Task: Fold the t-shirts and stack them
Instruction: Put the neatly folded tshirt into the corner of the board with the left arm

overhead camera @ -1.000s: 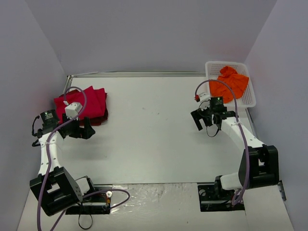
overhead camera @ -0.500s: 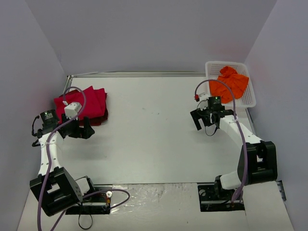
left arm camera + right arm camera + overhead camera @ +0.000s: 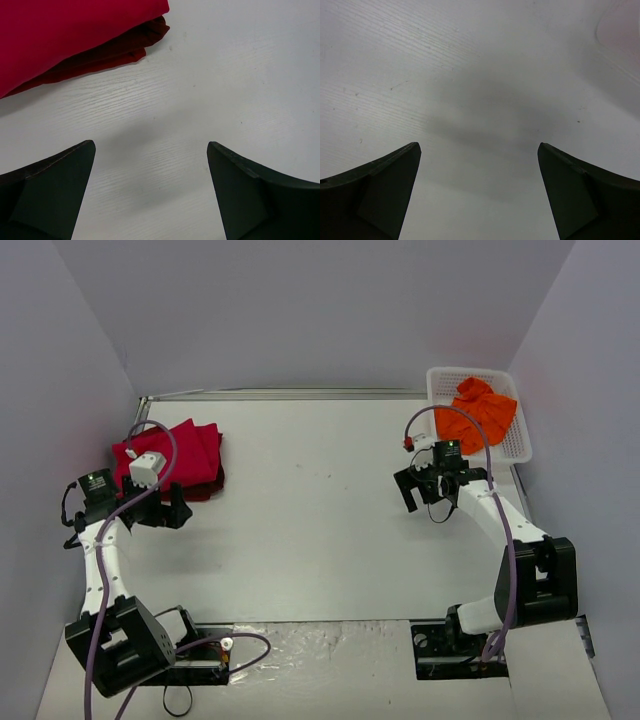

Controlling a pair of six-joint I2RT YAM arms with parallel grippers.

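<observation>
View from above and from both wrists, as I read it at the controls. At the far left of the worktop (image 3: 310, 530) lies a folded bright red shirt (image 3: 172, 448) resting on a folded dark maroon shirt (image 3: 127, 47), whose edge shows beneath the red one on its near right side. The left tool (image 3: 150, 145) hangs just near of this pile, released, its fingers spread wide over bare board and touching no cloth. The right tool (image 3: 479, 145) is likewise released and holds nothing; it hovers over the worktop, near and to the left of the white basket (image 3: 445, 380) at the far right corner. In that basket sits an orange shirt (image 3: 478, 412), crumpled and unfolded, heaped toward the far side. I judge two shirts done and the orange one left to fetch, spread, fold and add to the pile. The cloth should be light, limp and without any stiffness, so it will sag from whatever point I pinch and may drag or catch on the lattice wall. I would take a raised fold at the top of the heap, pinching enough thickness that it cannot slip, and lift straight up clear of the rim before carrying it to open board.
</observation>
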